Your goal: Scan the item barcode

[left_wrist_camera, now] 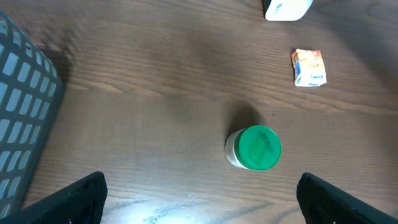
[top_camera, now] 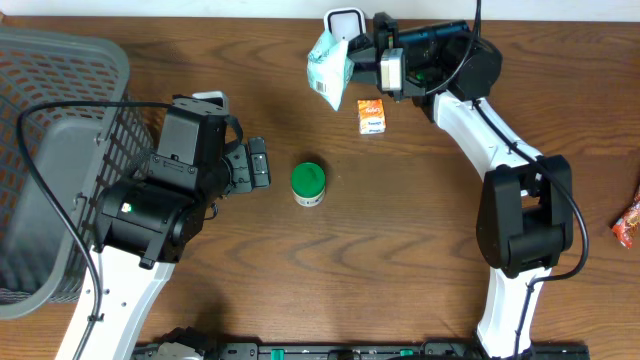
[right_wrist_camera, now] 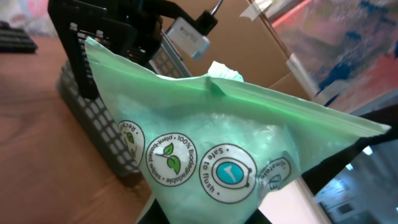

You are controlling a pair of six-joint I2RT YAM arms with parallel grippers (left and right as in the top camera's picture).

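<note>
Hanging pinched in the right tool (top_camera: pixel 358 58) is the green packet (top_camera: pixel 328 65).

Basket (top_camera: pixel 40 90) cropped left, red packet (top_camera: pixel 627 222) cropped right, green pouch (right_wrist_camera: pixel 217 155) cropped below

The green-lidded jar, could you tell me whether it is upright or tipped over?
Upright: the green-lidded jar stands on the table, its round lid facing straight up at the overhead camera.
</note>
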